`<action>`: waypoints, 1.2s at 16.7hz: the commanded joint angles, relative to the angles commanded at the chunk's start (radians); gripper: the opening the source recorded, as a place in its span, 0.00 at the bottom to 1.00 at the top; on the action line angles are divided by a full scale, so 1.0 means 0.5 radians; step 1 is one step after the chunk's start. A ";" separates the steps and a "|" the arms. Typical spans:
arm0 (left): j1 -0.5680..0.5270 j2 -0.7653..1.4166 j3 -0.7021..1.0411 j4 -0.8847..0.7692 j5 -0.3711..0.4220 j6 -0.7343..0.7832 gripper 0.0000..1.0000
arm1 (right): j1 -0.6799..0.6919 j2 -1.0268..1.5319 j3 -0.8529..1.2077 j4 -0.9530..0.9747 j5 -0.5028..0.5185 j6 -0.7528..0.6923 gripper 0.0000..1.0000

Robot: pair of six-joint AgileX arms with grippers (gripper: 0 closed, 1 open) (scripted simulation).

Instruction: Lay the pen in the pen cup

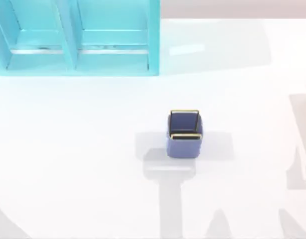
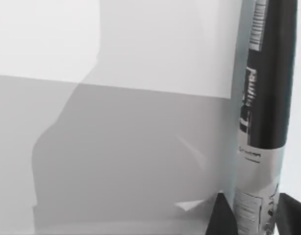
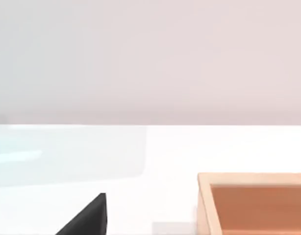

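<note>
My left end effector (image 2: 251, 215) grips the pen (image 2: 265, 98) between dark fingertips (image 2: 221, 218) at the left wrist frame's lower right.

The scene is brightly and evenly lit, and the white table (image 1: 93, 149) is nearly washed out. Soft grey shadows are cast around the pen cup (image 1: 184, 134) and along the near and right edges. In the left wrist view, broad, soft-edged shadows are spread over the surface.
</note>
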 joint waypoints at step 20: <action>0.667 -1.063 -0.029 -1.398 0.161 0.731 0.00 | 0.000 0.000 0.000 0.000 0.000 0.000 1.00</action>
